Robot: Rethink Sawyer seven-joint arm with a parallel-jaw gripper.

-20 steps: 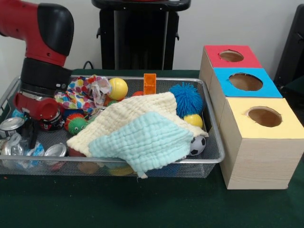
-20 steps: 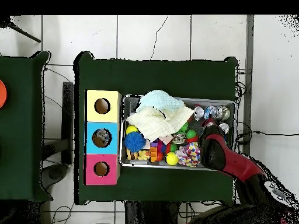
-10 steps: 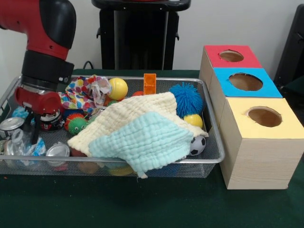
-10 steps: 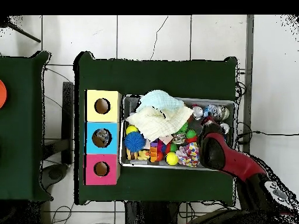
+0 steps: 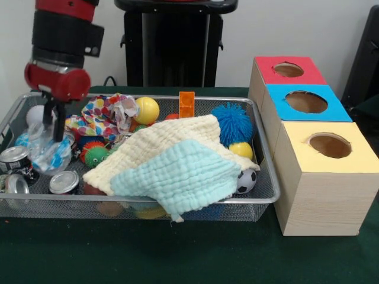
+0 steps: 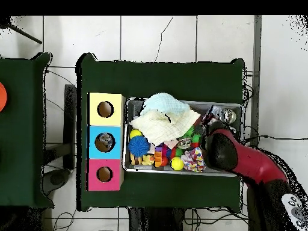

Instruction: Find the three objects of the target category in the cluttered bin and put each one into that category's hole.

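In the front view, a crumpled clear plastic bottle [image 5: 46, 151] is seen pinched in the gripper [image 5: 54, 131], lifted above the wire mesh bin [image 5: 266, 177]. In the overhead view, the gripper is hidden beneath the arm. The thin crushed plastic could slip during carrying.

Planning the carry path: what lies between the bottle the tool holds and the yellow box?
In the front view, between the plastic bottle and the yellow box lies the bin's clutter: a spiky ball, the folded cloths, a soccer ball.

Green desk [image 5: 177, 254], bin and boxes on it.
Wire bin [image 5: 266, 198] sits just beside a row of three boxes: red [image 5: 288, 71], blue [image 5: 305, 102], yellow [image 5: 328, 177], each with a top hole.
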